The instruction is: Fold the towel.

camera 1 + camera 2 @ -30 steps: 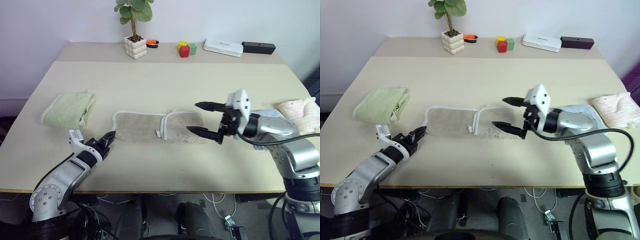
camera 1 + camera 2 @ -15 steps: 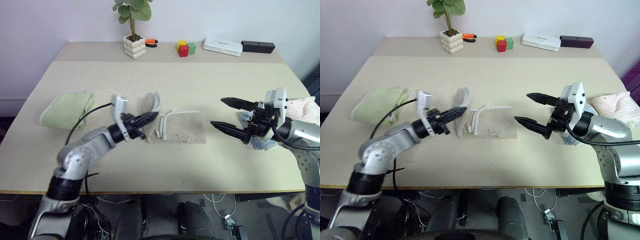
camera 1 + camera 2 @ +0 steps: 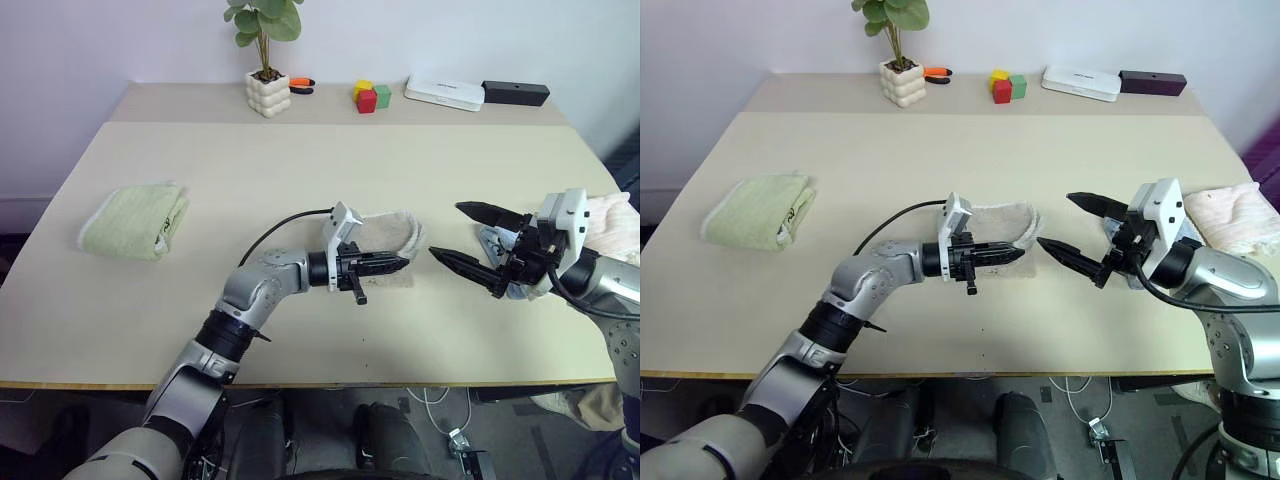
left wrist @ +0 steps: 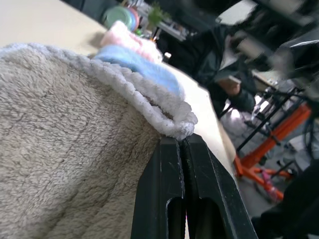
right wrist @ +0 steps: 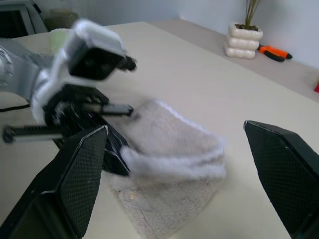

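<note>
The beige towel with white corded edging lies doubled over at the middle of the table. My left arm reaches across it towards the right. My left gripper is shut on the towel's white corded edge and holds that edge over the lower layer. In the left wrist view the two black fingers are pressed together on the cord. My right gripper hovers open just right of the towel, its fingers spread wide and nothing between them.
A folded light green towel lies at the left. A light blue towel and a pink cloth sit at the right edge. Along the back stand a potted plant, coloured blocks, a white box and a black box.
My left gripper has swept from the towel's left end to the right, carrying the corded edge over the rest of the towel. My right gripper has drawn back a little to the right.
</note>
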